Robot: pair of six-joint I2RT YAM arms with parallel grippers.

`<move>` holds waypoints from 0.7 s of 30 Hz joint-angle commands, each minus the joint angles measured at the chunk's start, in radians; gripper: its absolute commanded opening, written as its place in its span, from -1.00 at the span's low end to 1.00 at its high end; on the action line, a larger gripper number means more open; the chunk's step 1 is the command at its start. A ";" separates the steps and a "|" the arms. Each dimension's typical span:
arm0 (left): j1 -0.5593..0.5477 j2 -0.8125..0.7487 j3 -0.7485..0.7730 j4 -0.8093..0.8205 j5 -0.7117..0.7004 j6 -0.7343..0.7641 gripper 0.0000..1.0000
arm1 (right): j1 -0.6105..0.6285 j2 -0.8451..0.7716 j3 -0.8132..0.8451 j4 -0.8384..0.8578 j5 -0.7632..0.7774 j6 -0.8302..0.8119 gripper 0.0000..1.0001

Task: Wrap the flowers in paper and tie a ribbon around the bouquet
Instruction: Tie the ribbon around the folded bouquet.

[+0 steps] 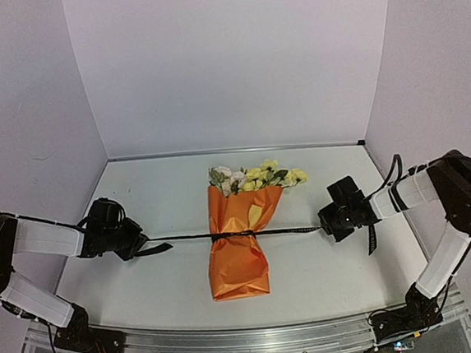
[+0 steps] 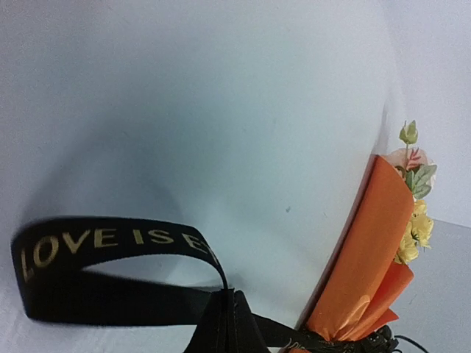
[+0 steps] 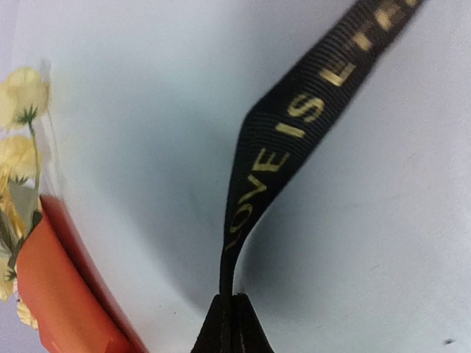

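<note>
Near the left edge of the table (image 1: 137, 185), the left gripper (image 1: 142, 239) was clamped shut on one end of the ribbon (image 1: 183, 238), with a short free tail lying just beside it. From there the ribbon ran taut and straight toward the centre of the table, where the bouquet (image 1: 237, 242) lay flat, its flowers (image 1: 256, 177) pointing toward the far edge. The paper (image 1: 239, 267) was closed around the stems as an orange cone, and the ribbon circled its middle and pinched it in. The other end ran taut to the right gripper (image 1: 325, 222), near the right edge, likewise clamped shut on the ribbon, with a loose tail beyond it.

Judgement: wrapping was complete and the ribbon was placed and cinched. Whether a knot was fully formed could not be told. Securing the tie and releasing both ends appeared to remain.
</note>
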 commanded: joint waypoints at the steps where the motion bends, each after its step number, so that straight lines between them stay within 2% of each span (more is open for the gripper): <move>1: 0.173 -0.011 -0.014 -0.024 0.049 0.110 -1.00 | -0.125 -0.075 -0.117 -0.192 0.064 -0.088 -1.00; 5: 0.328 0.017 0.006 -0.027 0.119 0.166 -1.00 | -0.213 -0.171 -0.171 -0.280 0.062 -0.150 -1.00; 9: 0.423 0.019 0.050 -0.058 0.133 0.222 -1.00 | -0.335 -0.258 -0.209 -0.346 0.018 -0.203 -1.00; 16: 0.507 -0.003 0.161 -0.168 0.114 0.302 -1.00 | -0.495 -0.334 -0.158 -0.492 -0.075 -0.295 -1.00; 21: 0.547 0.016 0.165 -0.176 0.133 0.318 -1.00 | -0.532 -0.340 -0.132 -0.529 -0.103 -0.316 -1.00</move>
